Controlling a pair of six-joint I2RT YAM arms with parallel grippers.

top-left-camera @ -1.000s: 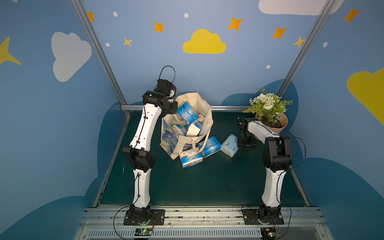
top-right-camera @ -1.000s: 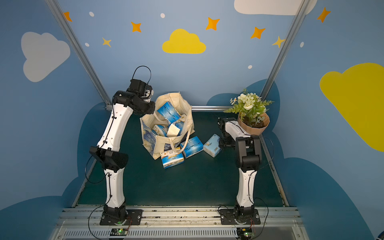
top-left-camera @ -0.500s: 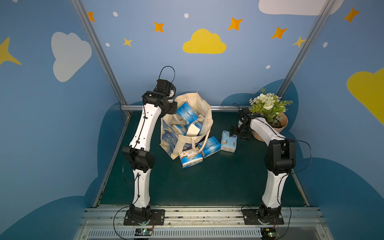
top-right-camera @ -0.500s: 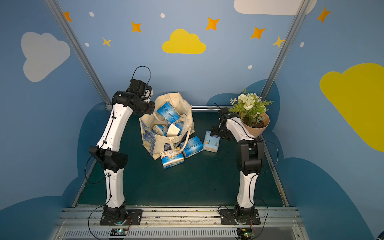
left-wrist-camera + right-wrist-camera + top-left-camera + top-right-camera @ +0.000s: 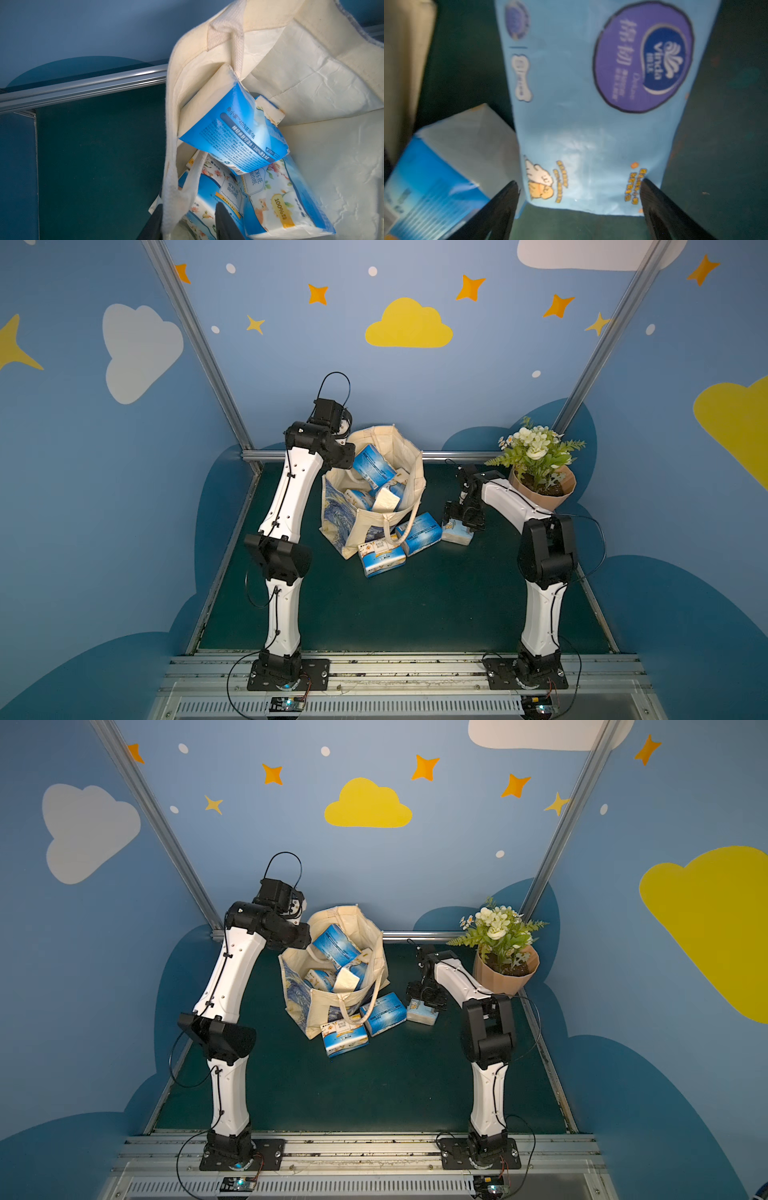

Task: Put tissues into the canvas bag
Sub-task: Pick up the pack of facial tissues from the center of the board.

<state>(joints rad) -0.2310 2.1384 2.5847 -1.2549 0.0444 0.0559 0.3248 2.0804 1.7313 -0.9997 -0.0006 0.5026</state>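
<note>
Your left fingers (image 5: 224,224) stand apart, with the woven cream rim of the canvas bag (image 5: 291,62) slack between them. Glossy brick-shaped tissues (image 5: 374,466) lie piled in that bag at the centre of a top view. Your right fingers (image 5: 502,207) gape wide, straddling an ungripped pale pack (image 5: 581,124) flat on the dark green desk (image 5: 415,605).

Staged robot-lab booth: cloud-and-star walls (image 5: 83,489), aluminium frame (image 5: 195,344), arms (image 5: 291,489) bolted to a rail (image 5: 399,668) (green mat (image 5: 415,605) underfoot).
</note>
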